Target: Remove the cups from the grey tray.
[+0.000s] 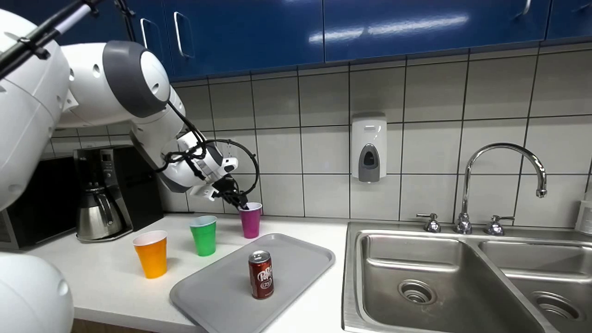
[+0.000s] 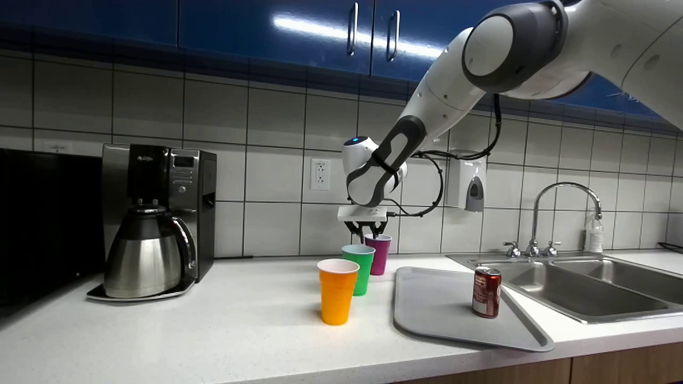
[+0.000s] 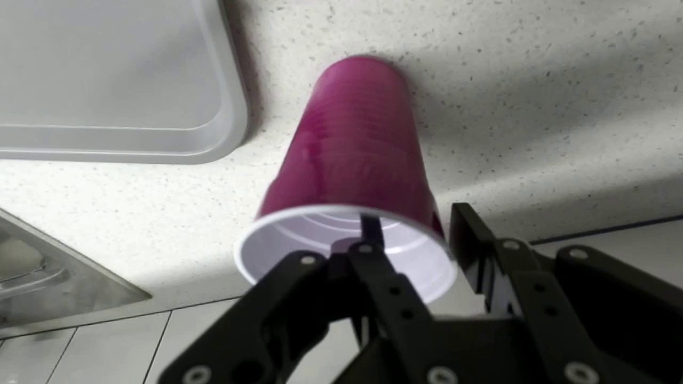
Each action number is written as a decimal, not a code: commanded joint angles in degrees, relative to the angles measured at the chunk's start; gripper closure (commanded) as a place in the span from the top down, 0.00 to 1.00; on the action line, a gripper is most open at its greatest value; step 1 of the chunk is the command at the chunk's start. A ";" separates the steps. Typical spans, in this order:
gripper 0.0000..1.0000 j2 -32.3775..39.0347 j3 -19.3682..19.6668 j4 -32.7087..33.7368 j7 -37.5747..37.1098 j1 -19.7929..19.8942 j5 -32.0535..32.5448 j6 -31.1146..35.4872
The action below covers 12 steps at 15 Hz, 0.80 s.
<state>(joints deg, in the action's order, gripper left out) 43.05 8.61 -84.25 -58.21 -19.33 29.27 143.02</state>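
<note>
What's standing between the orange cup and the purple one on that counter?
A green plastic cup stands upright between the orange cup and the purple cup; this shows in both exterior views.

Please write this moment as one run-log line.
pincer: open, partly inside magenta cup | orange cup, green cup: also off grey tray, on counter | drink can: on tray

Arm (image 2: 496, 53) outstretched, sloping down; fingers (image 3: 470, 232) parted, pointing downward.
</note>
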 commanded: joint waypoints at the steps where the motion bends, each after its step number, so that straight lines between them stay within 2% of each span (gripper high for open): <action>1: 0.71 0.77 1.08 2.37 1.59 -0.67 -1.48 -1.97; 4: 0.95 0.37 1.33 2.05 1.57 -0.68 -1.39 -1.85; 5: 0.99 0.19 1.42 1.88 1.50 -0.74 -1.31 -1.77; 12: 1.00 -3.81 1.32 -2.46 1.61 -0.78 -0.91 0.79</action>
<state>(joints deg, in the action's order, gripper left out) 42.63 9.53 -83.75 -58.20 -19.57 29.24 143.20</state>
